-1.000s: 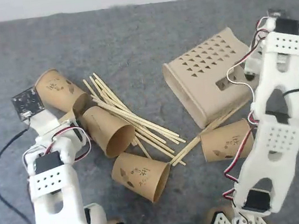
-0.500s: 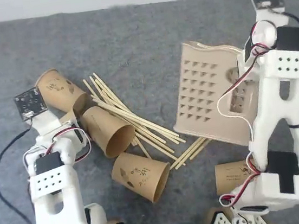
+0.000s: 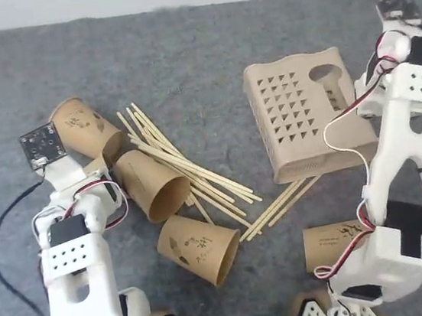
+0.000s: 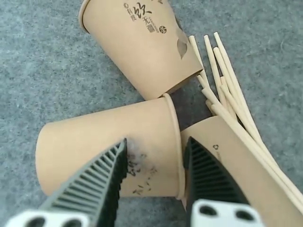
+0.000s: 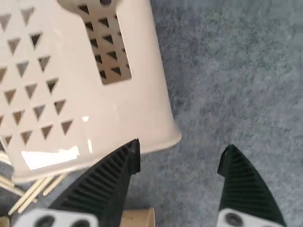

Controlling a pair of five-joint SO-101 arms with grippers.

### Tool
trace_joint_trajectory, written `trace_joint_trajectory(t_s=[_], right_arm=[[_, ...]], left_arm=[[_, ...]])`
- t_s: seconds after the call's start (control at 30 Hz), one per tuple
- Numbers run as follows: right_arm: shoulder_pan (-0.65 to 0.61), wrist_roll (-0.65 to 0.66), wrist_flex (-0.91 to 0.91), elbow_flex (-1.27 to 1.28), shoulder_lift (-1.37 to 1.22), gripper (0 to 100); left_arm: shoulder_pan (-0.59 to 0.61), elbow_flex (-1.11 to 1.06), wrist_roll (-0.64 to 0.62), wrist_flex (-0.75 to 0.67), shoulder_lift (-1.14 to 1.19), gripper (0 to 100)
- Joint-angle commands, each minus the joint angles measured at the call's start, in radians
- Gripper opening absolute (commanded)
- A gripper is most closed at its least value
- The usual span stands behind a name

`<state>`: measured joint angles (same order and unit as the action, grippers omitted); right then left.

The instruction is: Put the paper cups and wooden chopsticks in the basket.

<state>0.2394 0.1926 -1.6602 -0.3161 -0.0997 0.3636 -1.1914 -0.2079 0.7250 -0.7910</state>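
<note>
On the grey carpet (image 3: 183, 53) the basket (image 3: 306, 119) lies tipped on its side near the right arm, its triangle-pierced wall facing up. A few loose sticks (image 3: 282, 205) lie just beside its lower edge. The main chopsticks (image 3: 189, 168) fan out between the basket and the cups. All the cups lie on their sides: top cup (image 3: 84, 131), a cup under the left gripper, middle cup beside some chopsticks, low cup (image 3: 199, 248), and right cup (image 3: 333, 245) by the right arm's base.

The cups carry dark printed characters and a leaf motif – too small to make out from above.

The left gripper (image 4: 155, 144) hangs over a near cup (image 4: 94, 146), jaws partly open with nothing in them.

The right gripper (image 5: 182, 147) is spread wide and empty – over carpet just beside the basket's corner.
</note>
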Motion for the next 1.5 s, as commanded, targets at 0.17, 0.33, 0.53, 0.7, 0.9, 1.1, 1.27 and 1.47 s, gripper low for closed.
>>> trace_joint_trajectory(t_s=[0.17,0.33,0.53,0.7,0.9,1.1,1.27,1.47], right_arm=[[-0.024,0.011,0.282,-0.002,-0.031,27.5],[-0.094,0.031,0.493,-0.003,-0.124,27.5],[-0.136,-0.035,0.659,-0.003,-0.189,27.4],[-0.134,-0.014,0.636,-0.003,-0.265,27.4],[-0.074,0.080,0.648,-0.005,-0.354,27.4],[-0.065,0.094,0.817,-0.005,-0.440,27.3],[-0.065,0.087,0.895,-0.034,-0.492,22.0],[-0.065,-0.048,0.829,-0.212,-0.533,3.7]], left_arm=[[0.009,-0.005,0.012,-0.014,0.000,19],[0.009,-0.005,0.012,-0.014,0.002,19],[0.009,-0.004,0.014,-0.015,0.003,19],[0.009,-0.005,0.014,-0.032,0.005,19],[0.009,-0.005,0.014,-0.034,0.006,19],[0.009,-0.005,0.014,-0.032,0.006,19],[0.028,-0.005,0.014,-0.032,0.006,19],[0.029,-0.005,0.014,-0.035,0.006,19]])
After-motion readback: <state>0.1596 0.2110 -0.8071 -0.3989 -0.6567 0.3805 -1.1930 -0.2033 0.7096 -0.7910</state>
